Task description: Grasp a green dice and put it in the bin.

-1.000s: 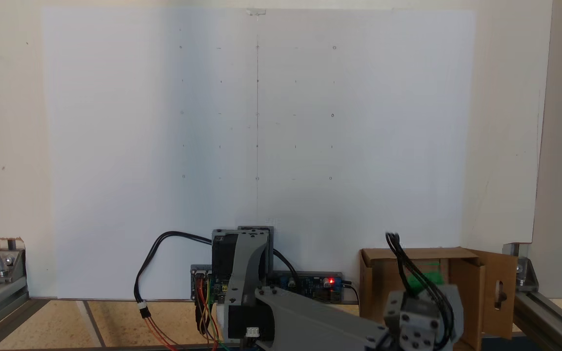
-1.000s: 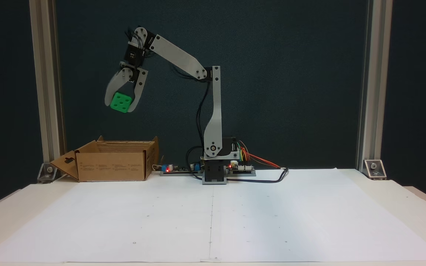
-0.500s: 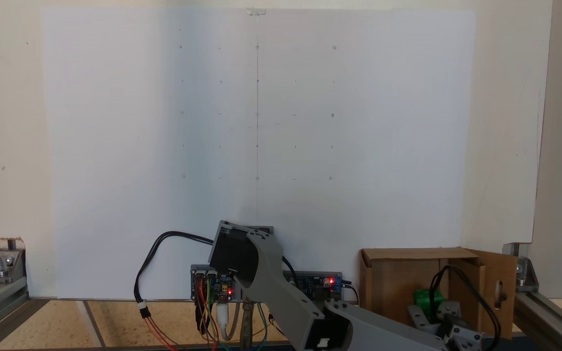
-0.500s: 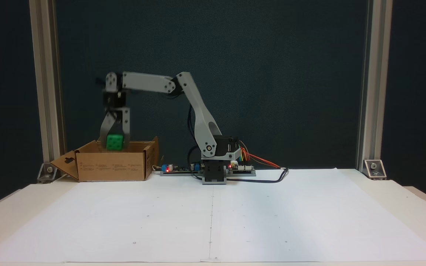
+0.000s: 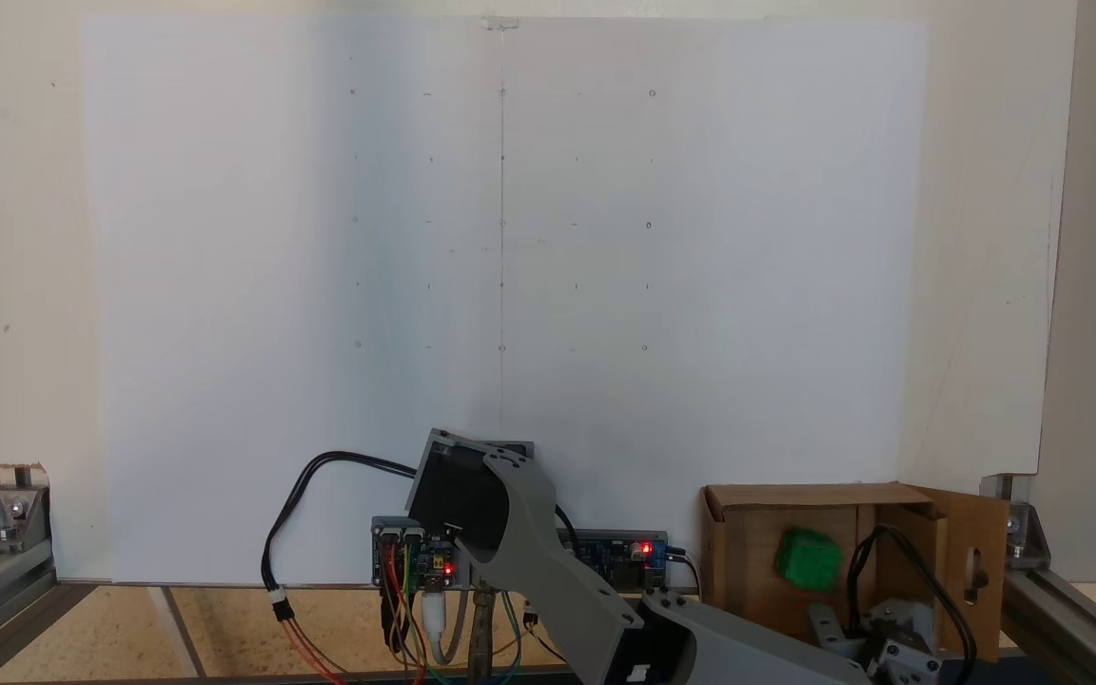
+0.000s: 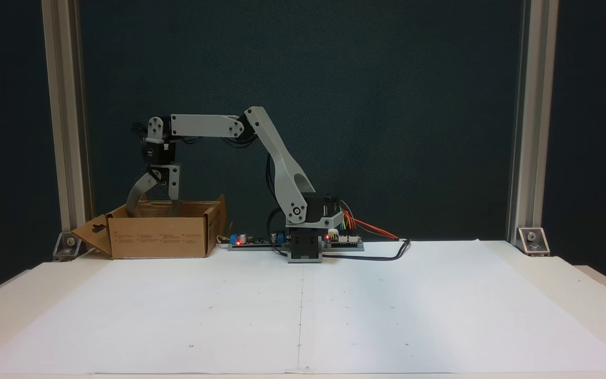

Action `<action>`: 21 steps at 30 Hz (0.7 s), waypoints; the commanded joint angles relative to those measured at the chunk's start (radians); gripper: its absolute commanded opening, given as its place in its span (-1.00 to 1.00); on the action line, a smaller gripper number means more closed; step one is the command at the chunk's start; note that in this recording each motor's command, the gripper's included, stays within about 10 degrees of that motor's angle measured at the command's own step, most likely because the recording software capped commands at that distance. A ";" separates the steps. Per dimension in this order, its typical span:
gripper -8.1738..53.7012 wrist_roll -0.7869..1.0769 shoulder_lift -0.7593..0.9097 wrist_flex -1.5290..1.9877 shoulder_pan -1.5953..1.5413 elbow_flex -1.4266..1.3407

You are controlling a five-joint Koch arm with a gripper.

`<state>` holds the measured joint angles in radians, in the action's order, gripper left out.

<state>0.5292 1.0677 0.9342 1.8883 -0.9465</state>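
White paper sheet (image 6: pixel 303 305) covers table; dark blue backdrop (image 6: pixel 387 105) behind.

A small bright green dice (image 5: pixel 809 559), seemingly smooth plastic though blurred, lies inside the matt brown corrugated cardboard bin (image 5: pixel 753 557), which stands beside the grey matt plastic arm (image 6: pixel 284 163) on smooth white paper sheets (image 6: pixel 303 310), with brushed aluminium frame posts (image 6: pixel 63 131) behind the bin.

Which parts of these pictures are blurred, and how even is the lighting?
In the fixed view from above, the green dice inside the cardboard box is smeared; the white sheet is dimmer at left. In the front fixed view, the open claw's fingers look blurred against a dark backdrop.
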 commanded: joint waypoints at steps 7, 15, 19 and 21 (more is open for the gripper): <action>0.68 -0.303 0.454 0.069 -0.321 0.054; 0.69 -0.495 0.627 0.064 -0.891 0.049; 0.69 -0.505 0.672 0.064 -1.179 0.000; 0.69 -0.503 0.696 0.061 -1.325 -0.044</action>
<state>0.0660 1.7288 1.0063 0.6489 -1.0017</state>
